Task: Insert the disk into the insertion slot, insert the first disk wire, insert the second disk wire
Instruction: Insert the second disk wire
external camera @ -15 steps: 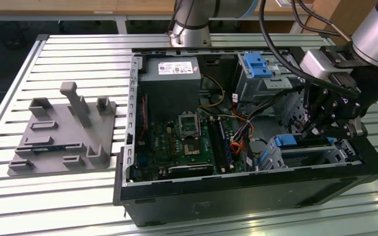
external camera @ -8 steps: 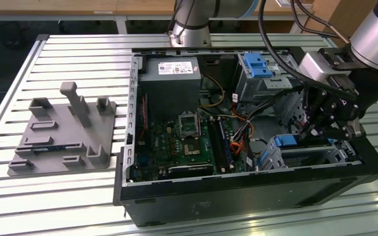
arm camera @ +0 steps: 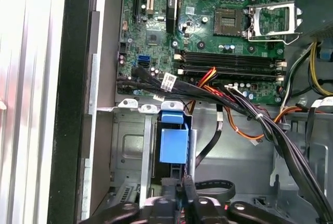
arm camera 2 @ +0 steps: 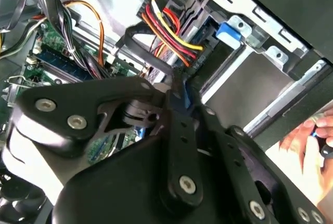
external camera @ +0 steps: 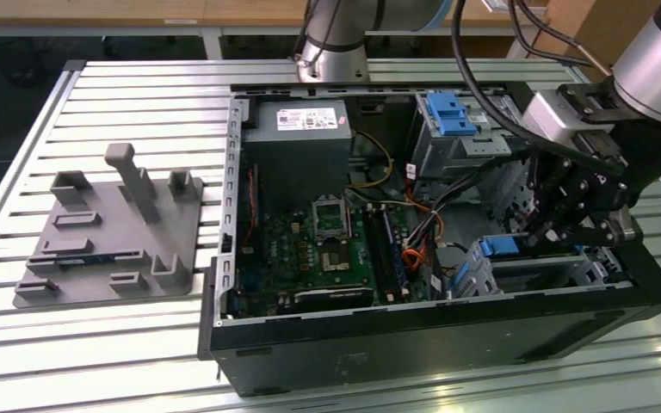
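The disk sits in the insertion slot (external camera: 592,268), a low silver cage at the case's front corner on the exterior view's right. The disk's blue carrier end (external camera: 499,247) (arm camera: 173,142) (arm camera 2: 229,30) faces the motherboard. My gripper (external camera: 537,234) (arm camera: 186,185) (arm camera 2: 176,81) hangs just in front of that blue end, slightly open and still opening. A thin red-orange cable (external camera: 413,256) curls over the motherboard beside the cage. A black plug with red, yellow and orange wires (arm camera 2: 166,21) lies close to the disk's end.
The open computer case (external camera: 423,331) lies on a slatted metal table (external camera: 135,95). A taller grey cage with a blue bracket (external camera: 451,114) stands at the back. A grey fixture (external camera: 113,228) rests on the exterior view's left. A person's hand (arm camera 2: 312,141) is beside the case.
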`<state>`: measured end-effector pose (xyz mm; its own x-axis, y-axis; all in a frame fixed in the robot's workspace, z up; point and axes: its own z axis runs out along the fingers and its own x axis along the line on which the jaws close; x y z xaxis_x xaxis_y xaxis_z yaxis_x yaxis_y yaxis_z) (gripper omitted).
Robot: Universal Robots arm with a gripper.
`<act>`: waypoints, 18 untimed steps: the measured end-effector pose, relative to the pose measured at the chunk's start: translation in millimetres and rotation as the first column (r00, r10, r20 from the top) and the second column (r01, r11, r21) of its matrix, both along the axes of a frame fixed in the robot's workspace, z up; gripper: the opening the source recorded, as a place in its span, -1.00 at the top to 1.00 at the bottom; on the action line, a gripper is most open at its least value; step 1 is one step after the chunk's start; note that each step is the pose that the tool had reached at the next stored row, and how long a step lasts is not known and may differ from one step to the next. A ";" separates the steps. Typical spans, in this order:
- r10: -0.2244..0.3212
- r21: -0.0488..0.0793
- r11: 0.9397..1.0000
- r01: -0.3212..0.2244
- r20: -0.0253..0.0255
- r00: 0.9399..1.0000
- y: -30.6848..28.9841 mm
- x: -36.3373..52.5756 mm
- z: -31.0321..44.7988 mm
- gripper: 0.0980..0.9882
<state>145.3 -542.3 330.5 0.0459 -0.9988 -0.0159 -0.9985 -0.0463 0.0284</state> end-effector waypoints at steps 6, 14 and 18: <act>0.000 -0.001 1.000 0.000 0.000 1.000 0.1 0.0 26.2 0.45; 0.000 -0.001 1.000 0.000 0.000 1.000 0.5 0.7 62.7 0.45; 0.000 -0.001 1.000 0.000 0.000 1.000 1.1 1.0 81.1 0.49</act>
